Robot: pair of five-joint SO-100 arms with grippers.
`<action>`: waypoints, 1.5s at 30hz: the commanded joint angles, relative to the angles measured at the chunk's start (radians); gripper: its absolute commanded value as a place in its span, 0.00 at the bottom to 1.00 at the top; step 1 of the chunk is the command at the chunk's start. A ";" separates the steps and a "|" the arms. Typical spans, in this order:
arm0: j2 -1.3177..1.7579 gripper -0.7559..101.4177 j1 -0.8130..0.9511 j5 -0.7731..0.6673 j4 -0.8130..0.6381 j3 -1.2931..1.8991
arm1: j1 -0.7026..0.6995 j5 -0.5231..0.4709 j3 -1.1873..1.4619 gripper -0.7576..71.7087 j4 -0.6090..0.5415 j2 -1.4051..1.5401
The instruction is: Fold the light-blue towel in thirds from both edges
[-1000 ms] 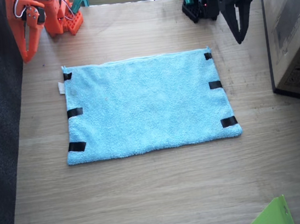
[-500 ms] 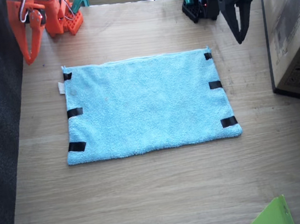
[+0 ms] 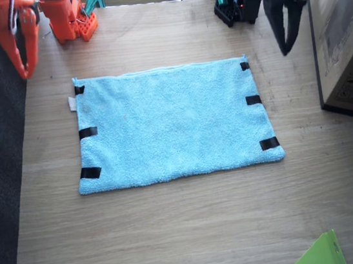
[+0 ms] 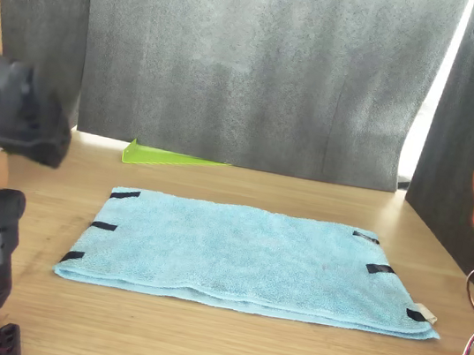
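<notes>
Fluffy light-blue towel [image 3: 174,122] lies flat on wood-grain table [image 3: 177,236]; both arms' fingers' state unclear.

Your fixed view looks straight down from overhead, your front view sits low at table height facing across, both share the light-blue towel [image 3: 172,124].
</notes>
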 commanded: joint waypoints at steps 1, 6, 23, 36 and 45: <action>-0.141 0.00 -0.054 0.012 0.008 -0.118 | 0.086 0.034 -0.101 0.01 0.061 -0.178; -0.311 0.00 -0.130 -0.006 0.009 -0.195 | 0.176 0.060 -0.147 0.01 0.048 -0.407; -0.322 0.16 -0.137 -0.032 0.015 -0.156 | 0.210 0.078 -0.144 0.21 0.031 -0.476; -0.276 0.19 -0.137 -0.028 0.051 -0.144 | 0.193 0.064 -0.137 0.31 0.049 -0.479; -0.281 0.19 -0.199 -0.026 0.052 -0.083 | 0.201 0.055 -0.135 0.31 0.043 -0.482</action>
